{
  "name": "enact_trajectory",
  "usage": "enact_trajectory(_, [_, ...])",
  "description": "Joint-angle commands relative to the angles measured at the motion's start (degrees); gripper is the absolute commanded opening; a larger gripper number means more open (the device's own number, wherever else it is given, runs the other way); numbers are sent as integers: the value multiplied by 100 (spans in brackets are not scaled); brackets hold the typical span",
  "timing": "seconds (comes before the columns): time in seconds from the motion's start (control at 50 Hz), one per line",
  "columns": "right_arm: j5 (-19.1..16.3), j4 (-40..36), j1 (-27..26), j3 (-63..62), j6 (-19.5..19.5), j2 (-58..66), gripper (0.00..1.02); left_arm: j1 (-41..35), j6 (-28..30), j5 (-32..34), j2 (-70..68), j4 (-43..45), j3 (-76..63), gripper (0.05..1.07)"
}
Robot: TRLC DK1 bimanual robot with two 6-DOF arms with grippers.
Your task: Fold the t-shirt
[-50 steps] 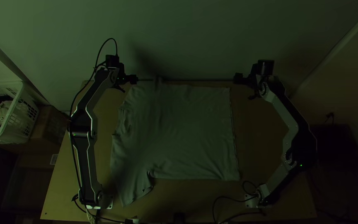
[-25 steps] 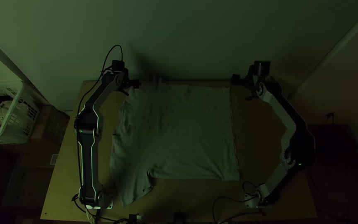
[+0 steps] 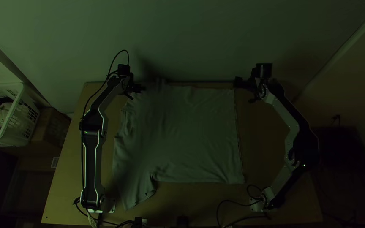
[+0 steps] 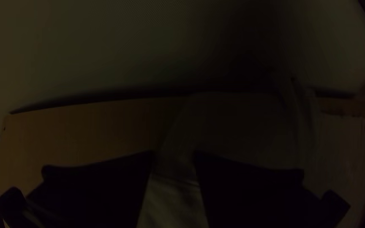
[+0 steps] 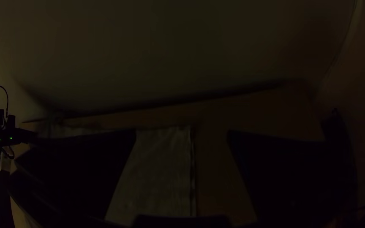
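The pale t-shirt [image 3: 186, 135] lies spread on the table, its straight hem toward the right and one sleeve [image 3: 136, 190] toward the near left. My left gripper [image 3: 141, 88] is over the shirt's far left corner; in the left wrist view the left gripper [image 4: 174, 156] stands open, with shirt cloth [image 4: 174, 202] beyond the gap. My right gripper [image 3: 237, 82] is by the far right corner. In the right wrist view the right gripper [image 5: 182, 135] is wide open, the shirt's edge [image 5: 191, 169] showing between its fingers.
A white basket [image 3: 15, 118] with cloth inside stands left of the table [image 3: 70, 185], beside a cardboard box [image 3: 53, 128]. A wall [image 3: 191, 38] rises behind the table's far edge. Cables [image 3: 229, 202] lie at the near edge.
My left gripper has moved down toward the table. My right gripper has shifted slightly left. The shirt lies as before.
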Motion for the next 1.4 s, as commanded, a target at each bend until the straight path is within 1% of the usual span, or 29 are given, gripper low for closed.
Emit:
enact_trajectory(0.0, [35, -59, -35, -57, 125, 335, 98, -70, 71, -31, 141, -24, 119, 8])
enact_trajectory(0.12, [26, -112, -26, 22, 125, 564, 98, -96, 27, -23, 62, -32, 119, 8])
enact_trajectory(0.2, [26, -279, -8, 198, 239, 740, 98, -105, 18, -5, -35, -68, 93, 8])
enact_trajectory(0.32, [26, -586, -8, 532, 292, 1091, 98, -114, -44, 4, -149, -147, 93, 8])
enact_trajectory(0.64, [26, -657, 36, 1419, 336, 1979, 98, -123, -70, 56, -404, -323, -74, 8])
enact_trajectory(0.7, [26, -683, 53, 1639, 406, 2155, 98, -114, -96, 56, -422, -323, -118, 8])
enact_trajectory(0.74, [26, -701, 62, 1788, 415, 2269, 95, -105, -105, 56, -430, -331, -144, 8])
enact_trajectory(0.82, [26, -788, 124, 2096, 415, 2533, 95, -96, -105, 56, -457, -331, -188, 8])
enact_trajectory(0.96, [26, -1254, 159, 2834, 415, 3034, 95, -87, -105, 56, -474, -323, -179, 8])
enact_trajectory(1.04, [26, -1439, 176, 3063, 415, 3227, 86, -79, -105, 56, -465, -314, -171, 8])
enact_trajectory(1.08, [26, -1465, 194, 3080, 415, 3280, 84, -79, -105, 56, -465, -305, -162, 8])
enact_trajectory(1.2, [26, -1509, 220, 3080, 450, 3403, 83, -35, -96, 56, -501, -287, -144, 8])
enact_trajectory(1.22, [35, -1527, 238, 3080, 459, 3411, 81, -26, -88, 56, -501, -287, -144, 8])
enact_trajectory(1.24, [35, -1527, 238, 3089, 467, 3420, 76, -17, -88, 56, -501, -287, -144, 8])
enact_trajectory(1.32, [26, -1536, 247, 3133, 450, 3499, 47, 18, -70, 56, -492, -287, -144, 8])
enact_trajectory(1.38, [35, -1536, 273, 3168, 415, 3561, 28, 36, -79, 56, -492, -287, -171, 8])
